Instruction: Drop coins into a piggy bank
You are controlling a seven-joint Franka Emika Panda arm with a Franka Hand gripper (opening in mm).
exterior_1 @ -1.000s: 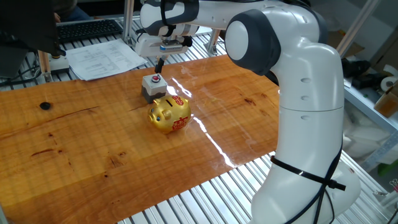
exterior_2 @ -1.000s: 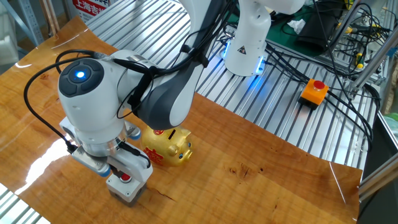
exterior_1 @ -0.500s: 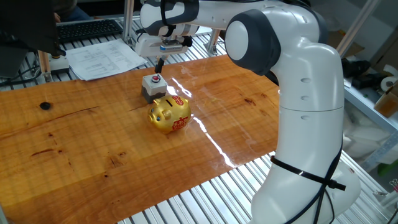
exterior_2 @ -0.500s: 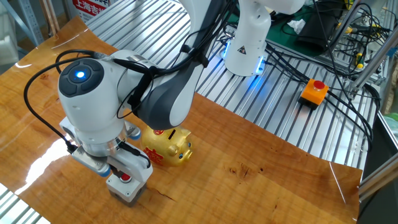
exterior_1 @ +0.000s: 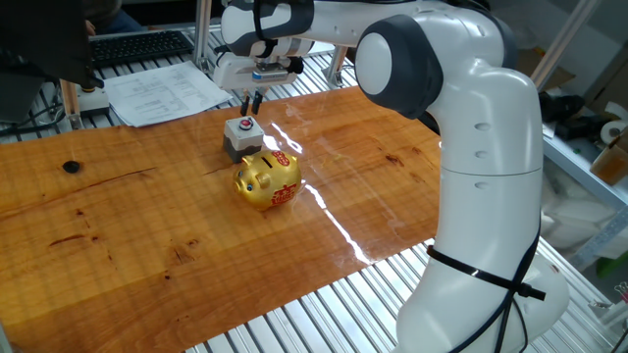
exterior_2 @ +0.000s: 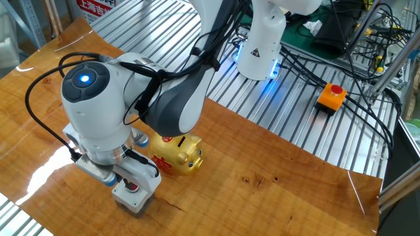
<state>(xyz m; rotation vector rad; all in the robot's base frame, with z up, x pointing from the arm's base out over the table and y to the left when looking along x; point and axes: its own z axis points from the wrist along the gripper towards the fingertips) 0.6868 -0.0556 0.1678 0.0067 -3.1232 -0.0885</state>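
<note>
A shiny gold piggy bank [exterior_1: 268,179] stands upright on a glossy wooden desk [exterior_1: 147,226], near the middle of its far half, with red markings on its side and back; the characters are too small to read. A red sign [exterior_2: 97,6] with white characters sits at the top edge of the other fixed view, also unreadable, and a sheet of printed paper [exterior_1: 165,93] lies on the metal slats beyond the desk, its text too fine to make out. The white Franka arm rises from a thick rounded base [exterior_1: 486,245] at the desk's right edge, bends at a grey-jointed shoulder, and reaches across to the far side, with its wrist pointing straight down. Its end effector [exterior_1: 253,102] hangs just above a small grey box [exterior_1: 241,138] topped with a round red button, which sits just behind the piggy bank. The two dark fingers [exterior_1: 258,101] are slightly parted with a narrow gap between them, and nothing can be seen held there. In the other fixed view the wrist's bulky white housing, lit by a blue ring light [exterior_2: 82,79], hides most of the fingers. An orange box with a red button [exterior_2: 331,96] rests on the ribbed metal frame, well apart from the desk.
</note>
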